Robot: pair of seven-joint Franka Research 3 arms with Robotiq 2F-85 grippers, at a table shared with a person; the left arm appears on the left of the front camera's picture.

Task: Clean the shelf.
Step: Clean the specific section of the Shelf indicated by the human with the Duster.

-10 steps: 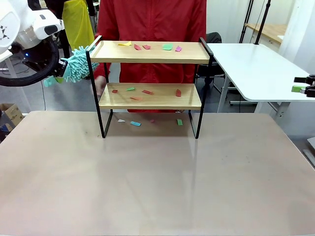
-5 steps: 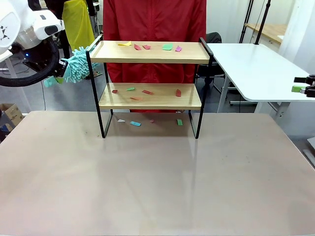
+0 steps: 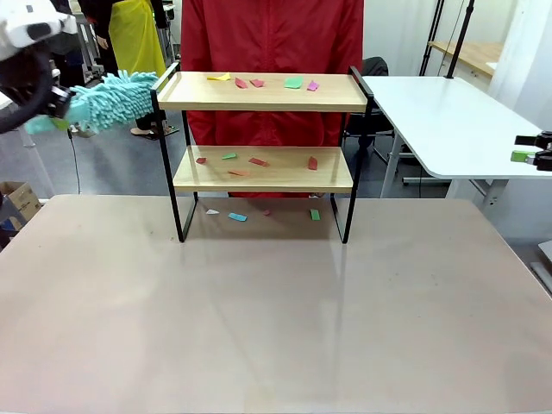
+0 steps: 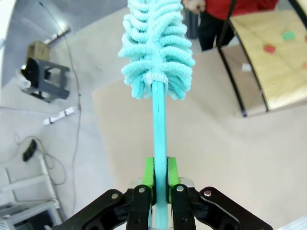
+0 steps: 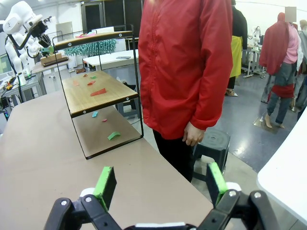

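The left hand (image 4: 160,168) clenches a teal duster (image 3: 116,99) just at nine o'clock of the top board of the shelf (image 3: 263,91), which stands at twelve o'clock on the worktop (image 3: 276,319), while the right hand (image 5: 162,184) gapes released, grasping nothing.

near half of table (image 3: 259,328) wide open, tons of room. shelf (image 3: 267,102) sits far middle, front open, side rails (image 3: 166,76) block ends. person (image 3: 272,34) right behind it. duster (image 3: 112,102) crowding top left end.
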